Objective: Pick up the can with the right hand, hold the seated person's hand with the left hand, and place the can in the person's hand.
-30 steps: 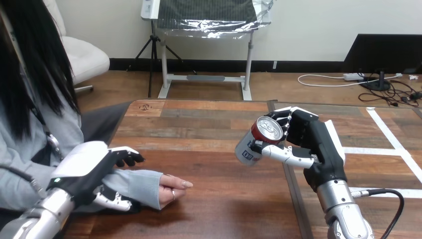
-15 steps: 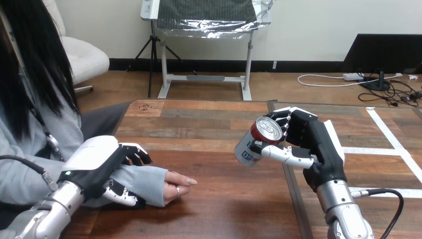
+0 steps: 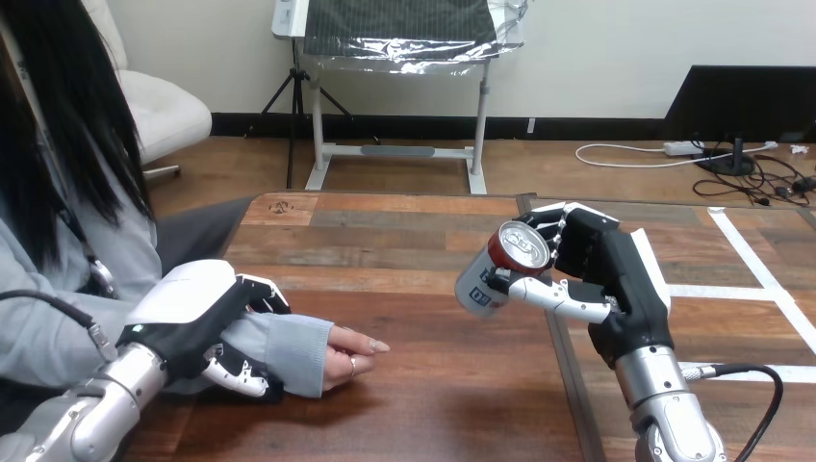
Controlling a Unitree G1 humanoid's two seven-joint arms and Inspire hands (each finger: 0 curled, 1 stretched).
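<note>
My right hand (image 3: 606, 274) has its fingers clamped on the tilted, red-topped metal can (image 3: 500, 269), well right of the person's hand (image 3: 348, 352). My left hand (image 3: 188, 313) curls its fingers round that hand's sleeved wrist, on the wood-plank surface (image 3: 414, 241).

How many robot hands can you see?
2. The left robot hand is at the view's left, curled round the person's wrist. The right robot hand is at the right, gripping the can.
</note>
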